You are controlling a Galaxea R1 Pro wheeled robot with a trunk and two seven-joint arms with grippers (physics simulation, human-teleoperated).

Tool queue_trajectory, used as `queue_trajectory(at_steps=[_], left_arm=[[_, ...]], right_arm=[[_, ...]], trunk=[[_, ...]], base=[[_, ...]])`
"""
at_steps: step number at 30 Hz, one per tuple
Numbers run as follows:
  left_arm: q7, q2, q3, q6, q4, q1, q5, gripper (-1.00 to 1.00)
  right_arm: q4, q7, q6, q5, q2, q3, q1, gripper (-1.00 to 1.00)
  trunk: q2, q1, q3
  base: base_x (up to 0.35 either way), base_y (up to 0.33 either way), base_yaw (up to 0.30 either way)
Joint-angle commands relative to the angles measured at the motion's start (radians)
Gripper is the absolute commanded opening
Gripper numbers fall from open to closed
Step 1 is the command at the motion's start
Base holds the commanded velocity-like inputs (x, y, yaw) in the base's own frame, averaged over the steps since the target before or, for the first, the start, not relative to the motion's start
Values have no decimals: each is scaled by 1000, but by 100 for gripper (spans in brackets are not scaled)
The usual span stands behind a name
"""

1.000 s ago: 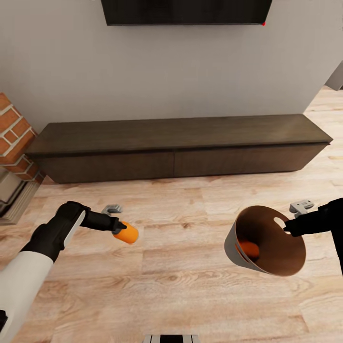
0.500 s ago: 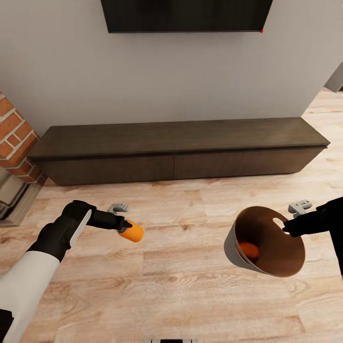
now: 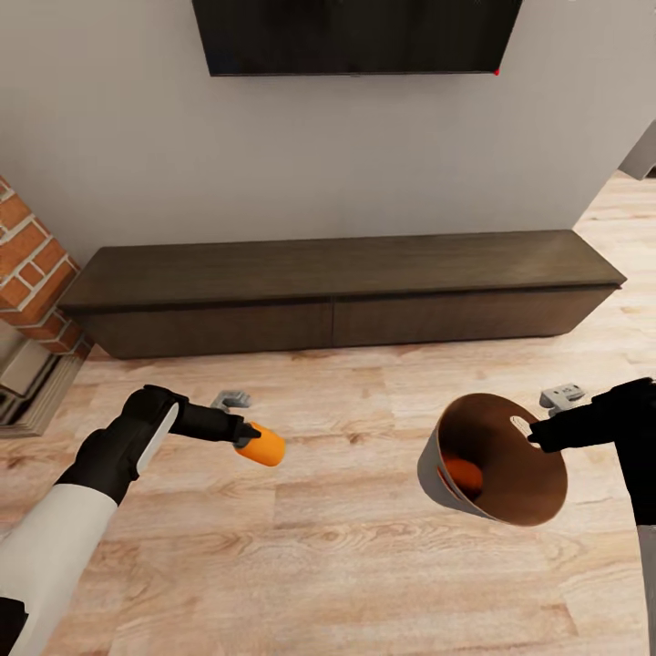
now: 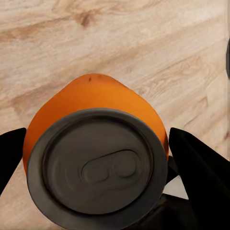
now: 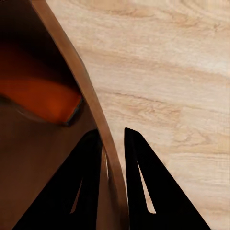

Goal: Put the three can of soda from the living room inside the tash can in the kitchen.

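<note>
My left gripper is shut on an orange soda can, held above the wood floor at the left; the left wrist view shows that can's grey top between the dark fingers. My right gripper is shut on the rim of the tilted grey trash can, carried at the right with its coppery inside facing me. A second orange can lies inside it. In the right wrist view the fingers pinch the bin wall, with the orange can inside.
A long dark low cabinet runs along the grey wall ahead, under a wall TV. A brick fireplace stands at the left. Light wood floor spreads between me and the cabinet, and opens past the wall's right end.
The whole view has shifted slightly, so the camera moved. My left gripper with its can has edged right, and the bin has moved a little left, narrowing the gap between them.
</note>
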Motion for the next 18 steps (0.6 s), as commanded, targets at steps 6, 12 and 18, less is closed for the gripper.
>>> queue_trajectory(at_steps=[6,12,18], left_arm=[[-12,-46,-9,0,0,33,-1,-100],[-128,-83,-19,0,-124,36,-5,-100],[-302,-79,-12,0,-218,-3,-5,-100]], right_arm=[[4,8,2,0,106,3,35,-100],[5,-17,1,11,206,33,47,-100],[6,-84,-3,6,224,71,48,-100]], trunk=[[42,-23,19],[84,-46,38],[126,-69,57]], base=[[0,0,0],[0,0,0],[0,0,0]])
